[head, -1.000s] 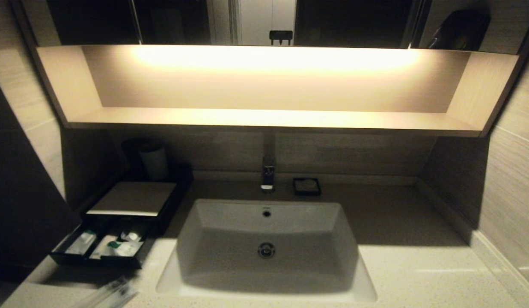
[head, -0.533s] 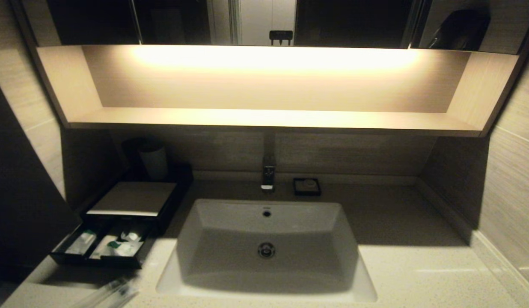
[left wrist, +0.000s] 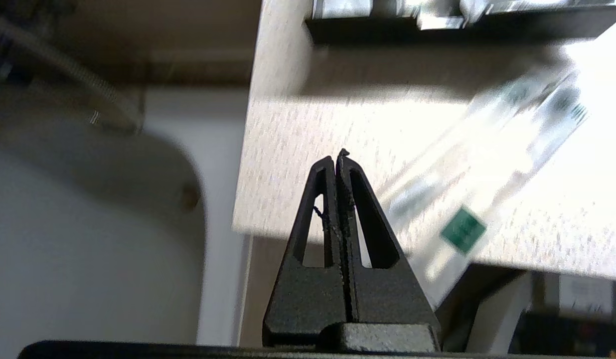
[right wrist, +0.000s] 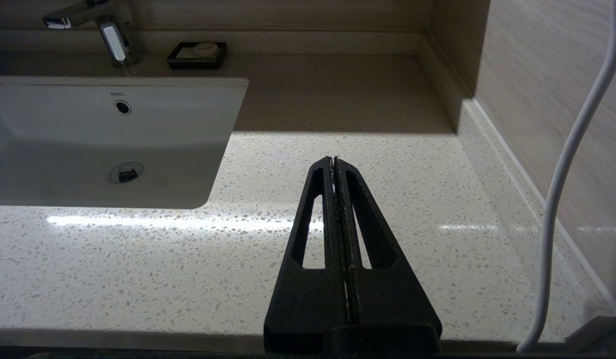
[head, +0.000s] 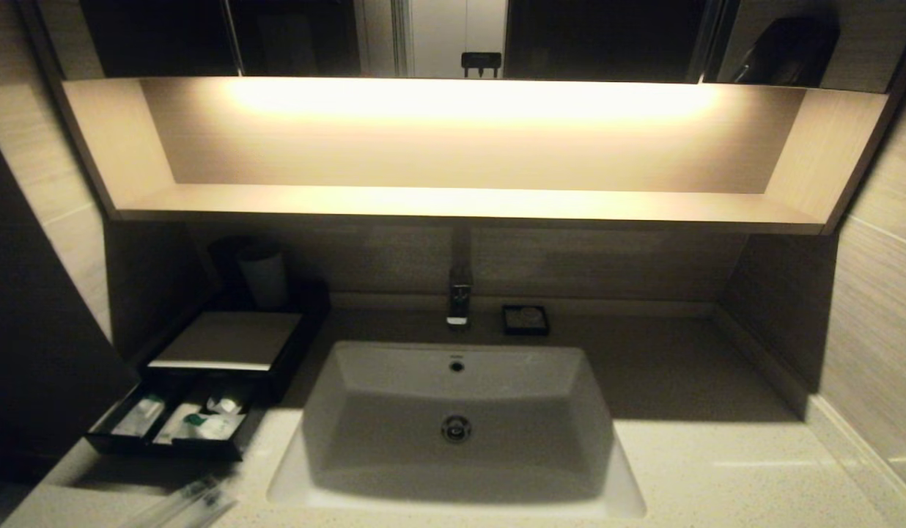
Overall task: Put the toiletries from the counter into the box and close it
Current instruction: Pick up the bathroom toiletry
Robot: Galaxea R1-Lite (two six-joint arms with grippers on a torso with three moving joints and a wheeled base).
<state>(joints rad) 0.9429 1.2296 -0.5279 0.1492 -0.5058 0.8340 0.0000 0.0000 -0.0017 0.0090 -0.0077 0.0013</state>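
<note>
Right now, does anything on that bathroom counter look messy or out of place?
Yes. The box has its drawer pulled open with packets inside, and long slim toiletry packets lie loose and slanted at the counter's front left edge, one end overhanging. The left claw is shut above them.

I stand in a bathroom, and it looks like one in a hotel. Before me is a white sink basin (head: 457,418) set into a speckled stone desk (head: 717,469), with a chrome tap (head: 459,297) behind it. Above there is a lit wooden shelf (head: 468,202) under a mirror (head: 453,37). A small black soap dish (head: 525,320), a cup (head: 262,275) and wrapped toiletries (head: 204,424) in a black box (head: 204,381) suggest guest supplies.
</note>
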